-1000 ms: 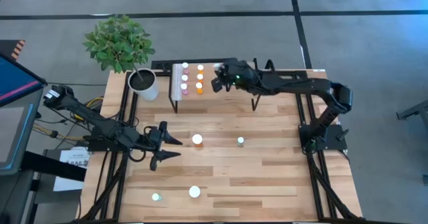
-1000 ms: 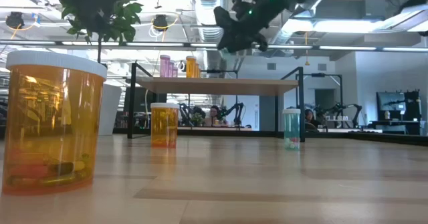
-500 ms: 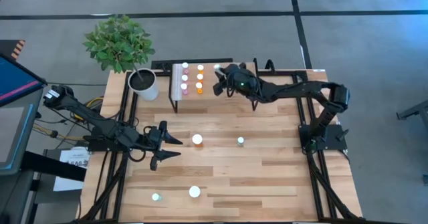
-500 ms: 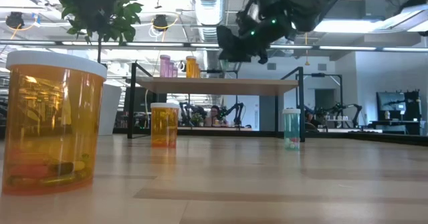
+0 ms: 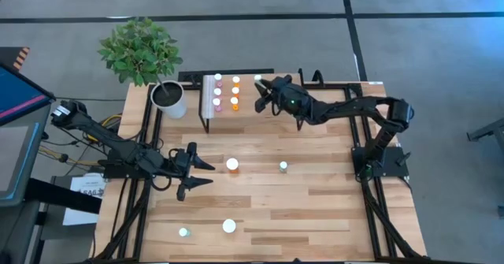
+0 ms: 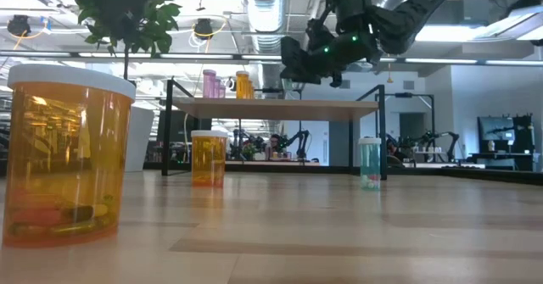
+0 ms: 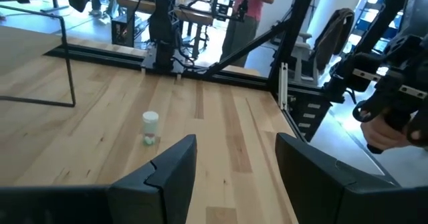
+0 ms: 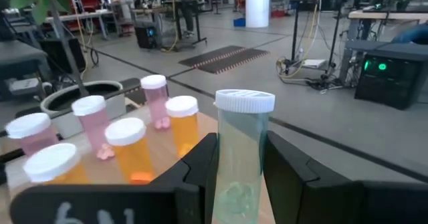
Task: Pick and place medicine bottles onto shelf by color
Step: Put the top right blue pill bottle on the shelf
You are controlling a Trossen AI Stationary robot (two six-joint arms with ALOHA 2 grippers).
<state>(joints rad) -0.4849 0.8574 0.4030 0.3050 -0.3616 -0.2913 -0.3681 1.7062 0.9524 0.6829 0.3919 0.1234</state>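
Note:
The shelf stands at the table's far middle. Three pink bottles and three orange bottles stand in two rows on its left part; they also show in the right wrist view, pink and orange. My right gripper hovers over the shelf just right of the rows. It is shut on a teal bottle with a white cap. My left gripper is open and empty, high over the table's left middle. My right gripper pinches the teal bottle's clear body between its two fingers, below the white cap. The fingers come about level from the table's right. The bottle stands upright. The gripper hides its base, so I cannot tell whether it rests on the shelf.
A large orange bottle and a small teal one stand mid-table. Another large orange bottle and a small teal one stand near the front edge. A potted plant stands left of the shelf. People show in the room beyond.
My right gripper has come down toward the shelf top with the teal bottle and has drawn a little toward the table's right. The bottle has stayed upright between the fingers.

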